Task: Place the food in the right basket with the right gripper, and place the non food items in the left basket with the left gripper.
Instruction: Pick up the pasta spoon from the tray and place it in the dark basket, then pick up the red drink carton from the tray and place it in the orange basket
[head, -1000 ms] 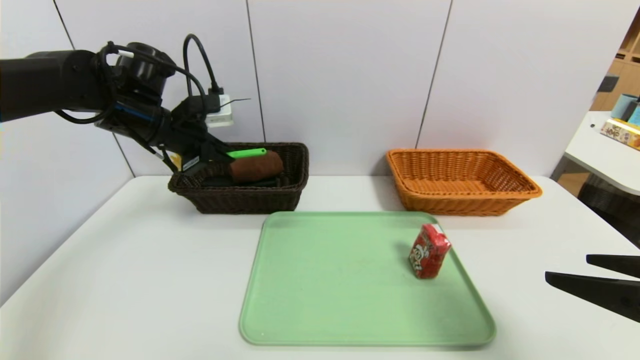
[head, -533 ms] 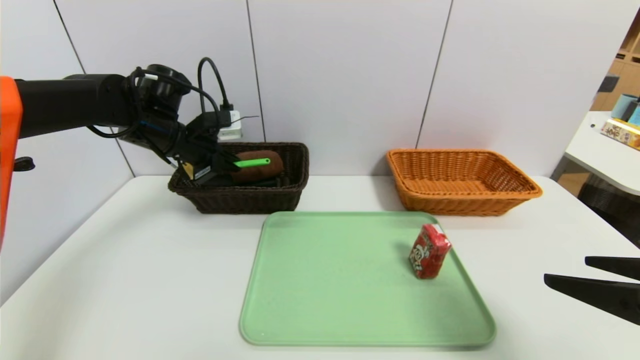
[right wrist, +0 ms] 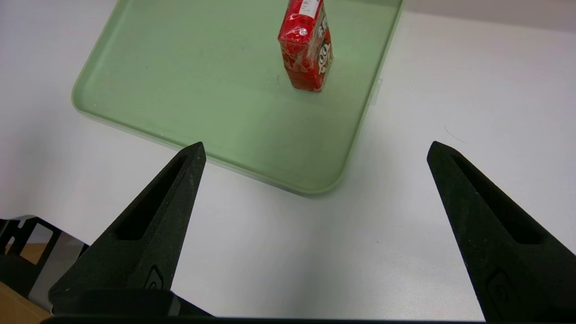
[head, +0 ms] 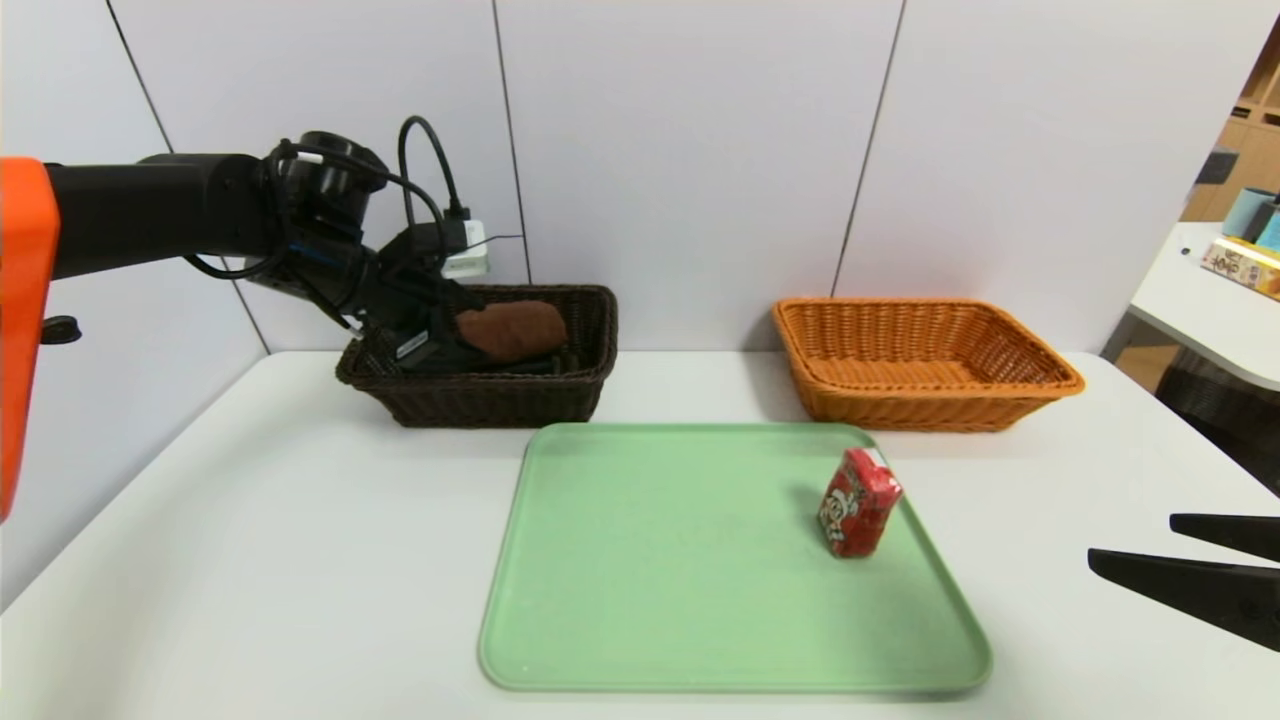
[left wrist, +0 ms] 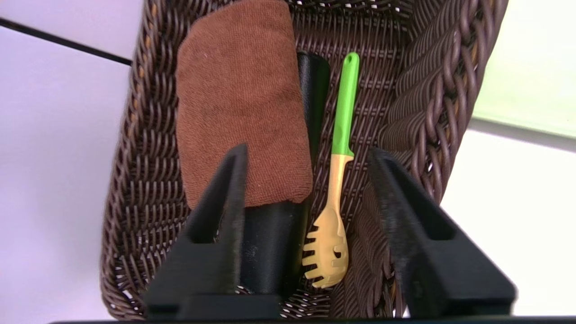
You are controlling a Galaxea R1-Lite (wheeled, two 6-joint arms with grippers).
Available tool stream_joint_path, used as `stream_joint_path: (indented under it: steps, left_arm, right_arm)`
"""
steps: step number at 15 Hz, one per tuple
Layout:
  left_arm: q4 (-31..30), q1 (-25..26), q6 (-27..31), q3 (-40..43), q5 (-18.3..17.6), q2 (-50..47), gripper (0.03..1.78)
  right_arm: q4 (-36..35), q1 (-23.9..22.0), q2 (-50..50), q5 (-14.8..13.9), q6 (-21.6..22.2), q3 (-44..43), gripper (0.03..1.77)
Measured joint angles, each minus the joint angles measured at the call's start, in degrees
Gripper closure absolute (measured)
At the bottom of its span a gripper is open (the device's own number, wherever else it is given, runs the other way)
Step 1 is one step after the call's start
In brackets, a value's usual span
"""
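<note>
Carton (head: 858, 516) on tray (head: 650, 560) (right side)

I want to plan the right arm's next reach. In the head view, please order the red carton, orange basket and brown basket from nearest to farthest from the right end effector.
1. Red carton, on the tray's right side, nearest the right end effector.
2. Orange basket, at the back right.
3. Brown basket, at the back left, farthest.

The print on the red carton (head: 859, 515) is too small to read.
</note>
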Motion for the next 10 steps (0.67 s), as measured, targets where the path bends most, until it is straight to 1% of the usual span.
stream_joint_path:
  steps: [2, 3, 5, 8, 10]
  left_arm:
    - [0.01, -0.05, -1.27, -0.05, -0.05, -1.16, 0.62]
    - [0.09, -0.44, -3.55, -0.05, -0.05, -2.02, 0.56]
    - [0.63, -1.89, -10.08, -0.05, -0.21, -4.11, 0.46]
    - [3.93, -6.17, -22.80, 0.83, -0.46, -7.72, 0.34]
    - [5.94, -10.14, -33.18, 1.57, -0.07, -10.15, 0.29]
  right_arm:
    - [-0.02, -0.02, -0.05, 0.01, 0.00, 0.00, 0.10]
    - [-0.06, -0.02, -0.05, 0.00, 0.05, 0.00, 0.10]
    - [-0.04, -0.04, -0.02, -0.07, 0.09, -0.09, 0.10]
    - [-0.06, -0.04, 0.35, -0.24, 0.05, -0.18, 0.10]
    - [-0.04, -0.06, 0.80, -0.22, -0.02, -0.39, 0.10]
